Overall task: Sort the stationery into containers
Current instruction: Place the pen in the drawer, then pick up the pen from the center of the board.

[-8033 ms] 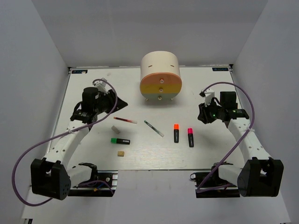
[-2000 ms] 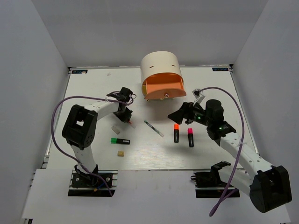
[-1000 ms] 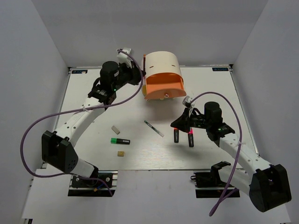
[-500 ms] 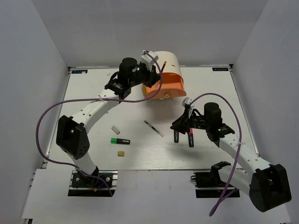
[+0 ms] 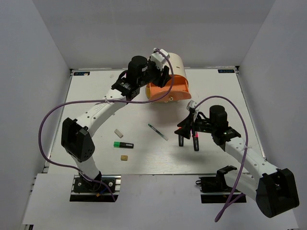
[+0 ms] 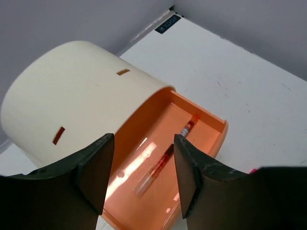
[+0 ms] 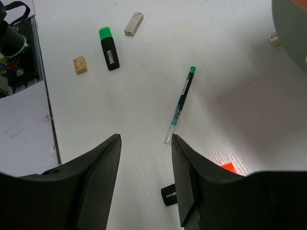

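Cream half-cylinder unit (image 5: pixel 168 62) at far centre; peach-orange drawer (image 6: pixel 217 141) pulled out toward near side. Thin red pen (image 6: pixel 163 160) inside drawer, lengthwise, blurred. Dark-green pen (image 7: pixel 181 103) flat, mid-centre, diagonal. White eraser (image 7: pixel 134 24), green-capped highlighter (image 7: pixel 109 47), tan block (image 7: pixel 79 64) grouped near left, apart from one another. Orange-capped highlighter (image 5: pixel 181 140) and pink-capped highlighter (image 5: pixel 195 143) side by side, right of dark-green pen, caps far.
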`<act>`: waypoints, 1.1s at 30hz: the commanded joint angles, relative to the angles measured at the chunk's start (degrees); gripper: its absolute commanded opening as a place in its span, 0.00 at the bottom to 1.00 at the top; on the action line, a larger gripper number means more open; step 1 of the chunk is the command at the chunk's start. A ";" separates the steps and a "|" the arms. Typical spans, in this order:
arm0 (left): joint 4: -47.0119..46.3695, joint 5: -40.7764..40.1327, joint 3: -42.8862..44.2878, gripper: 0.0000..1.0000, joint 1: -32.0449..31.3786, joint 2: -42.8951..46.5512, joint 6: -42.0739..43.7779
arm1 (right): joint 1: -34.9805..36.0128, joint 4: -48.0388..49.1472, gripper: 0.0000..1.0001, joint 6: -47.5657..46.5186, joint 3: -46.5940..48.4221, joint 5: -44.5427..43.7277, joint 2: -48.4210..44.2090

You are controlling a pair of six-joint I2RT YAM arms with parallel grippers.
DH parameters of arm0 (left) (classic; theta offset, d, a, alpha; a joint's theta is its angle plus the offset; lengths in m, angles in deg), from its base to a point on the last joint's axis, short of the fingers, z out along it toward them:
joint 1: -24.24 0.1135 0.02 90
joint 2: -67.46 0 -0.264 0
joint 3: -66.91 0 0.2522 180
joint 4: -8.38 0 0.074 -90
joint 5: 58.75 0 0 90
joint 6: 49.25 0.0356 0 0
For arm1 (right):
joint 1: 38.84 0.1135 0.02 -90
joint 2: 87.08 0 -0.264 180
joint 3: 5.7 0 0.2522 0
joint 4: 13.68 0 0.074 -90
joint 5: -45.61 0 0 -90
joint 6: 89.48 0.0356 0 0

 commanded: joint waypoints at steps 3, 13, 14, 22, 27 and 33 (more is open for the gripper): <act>-2.66 -5.76 1.63 0.67 -0.86 7.16 -4.70 | 0.52 0.31 0.51 -6.05 1.09 -0.14 0.23; 6.02 -24.28 -29.03 0.91 0.46 34.66 -30.98 | 9.04 -13.30 0.47 -20.39 11.46 -10.07 15.76; 8.04 -25.44 -31.05 0.94 0.46 36.86 -36.49 | 9.74 -13.66 0.48 -20.39 12.77 -11.90 16.66; 22.36 -32.48 -48.46 0.98 0.46 57.33 -59.47 | 19.05 -11.47 0.57 -16.97 19.37 -27.80 28.61; 28.87 -35.64 -54.87 1.00 0.46 65.25 -70.18 | 22.31 -10.16 0.63 -14.25 20.08 -34.67 32.48; 34.86 -36.35 -58.75 1.00 0.46 69.93 -77.59 | 25.13 -8.13 0.64 -9.85 21.75 -41.27 36.69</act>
